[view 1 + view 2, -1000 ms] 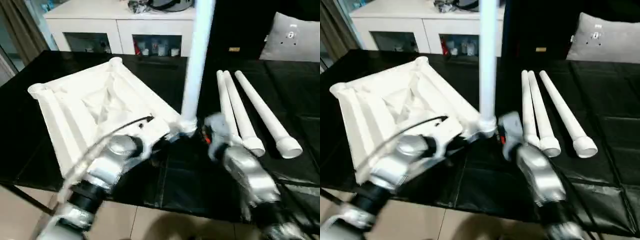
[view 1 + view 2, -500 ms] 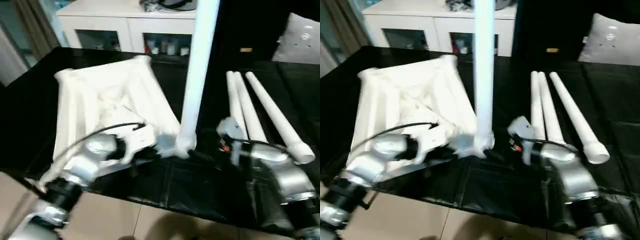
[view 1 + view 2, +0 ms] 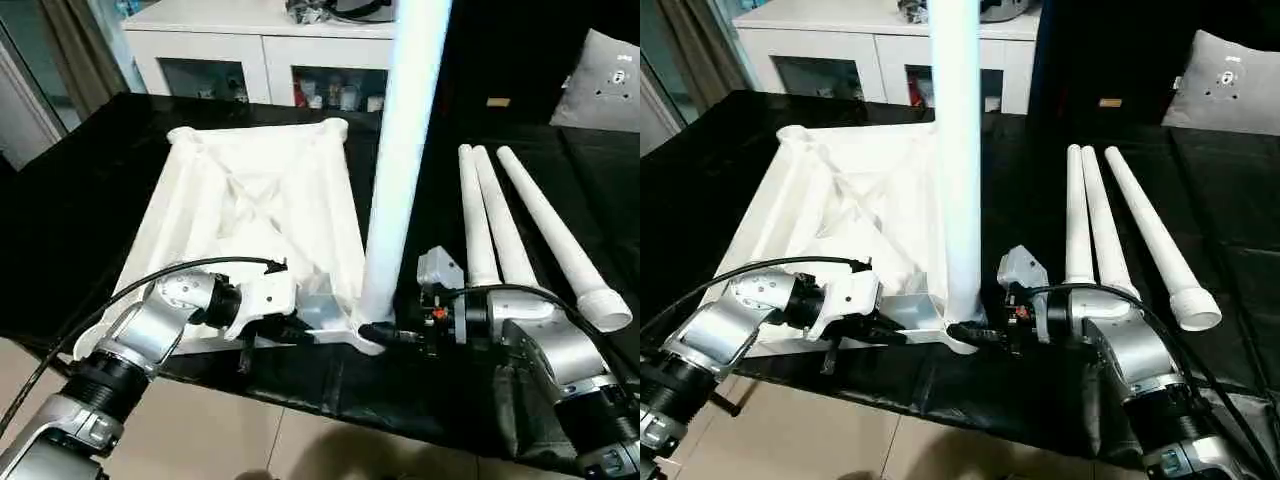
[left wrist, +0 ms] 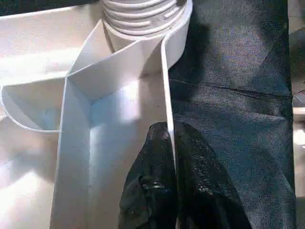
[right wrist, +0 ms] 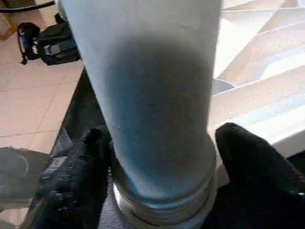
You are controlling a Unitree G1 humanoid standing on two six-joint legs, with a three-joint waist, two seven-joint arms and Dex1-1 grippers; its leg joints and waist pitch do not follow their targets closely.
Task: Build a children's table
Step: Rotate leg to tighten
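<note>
The children's table top [image 3: 250, 200] lies upside down on the black table, ribs facing up. One white leg [image 3: 400, 150] stands upright in its near right corner socket. My left gripper [image 4: 169, 143] is shut on the thin rim wall of the top, just left of that socket. My right gripper [image 3: 970, 335] reaches in from the right at the leg's base. Its black fingers [image 5: 86, 171] stand open on either side of the leg's collar, close against it. Three loose legs [image 3: 510, 230] lie side by side to the right.
A white cabinet with glass doors [image 3: 260, 60] stands behind the table, and a grey cushion [image 3: 610, 80] sits at the back right. The black table's front edge [image 3: 330, 410] runs just below my grippers, with tiled floor beyond it. A black bag [image 5: 52, 43] lies on the floor.
The table top has swung round about the leg's corner and now lies squarer to me. My right gripper has moved in to the leg's base and its fingers have narrowed. The camera also shifted.
</note>
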